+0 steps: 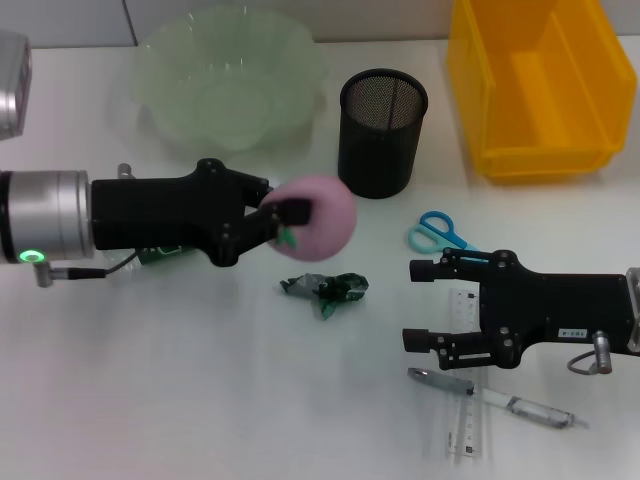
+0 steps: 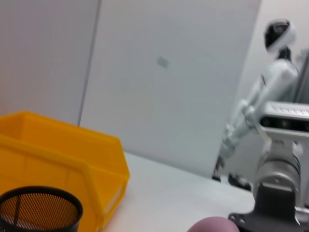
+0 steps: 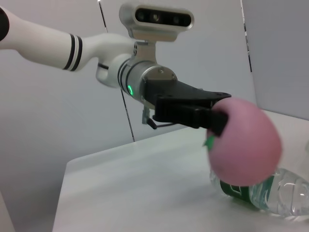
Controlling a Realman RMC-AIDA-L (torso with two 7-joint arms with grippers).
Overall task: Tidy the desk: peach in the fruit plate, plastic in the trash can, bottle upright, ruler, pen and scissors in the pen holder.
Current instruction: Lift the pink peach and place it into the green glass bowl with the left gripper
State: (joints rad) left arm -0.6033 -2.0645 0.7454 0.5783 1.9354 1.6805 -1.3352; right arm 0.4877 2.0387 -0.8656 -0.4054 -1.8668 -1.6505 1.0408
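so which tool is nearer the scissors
Right. The right tool sits just beside the scissors, open; the left tool is farther off, past the pen holder, holding the peach.

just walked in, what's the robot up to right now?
Desk tidy in progress. The left gripper holds the pink peach lifted above the table; the green fruit plate is empty. The right gripper hangs open over the ruler and pen, holding nothing. Scissors and the plastic wrapper lie on the table, the bottle lies on its side, and the pen holder is empty.

bright even light, soft shadows, slight blur
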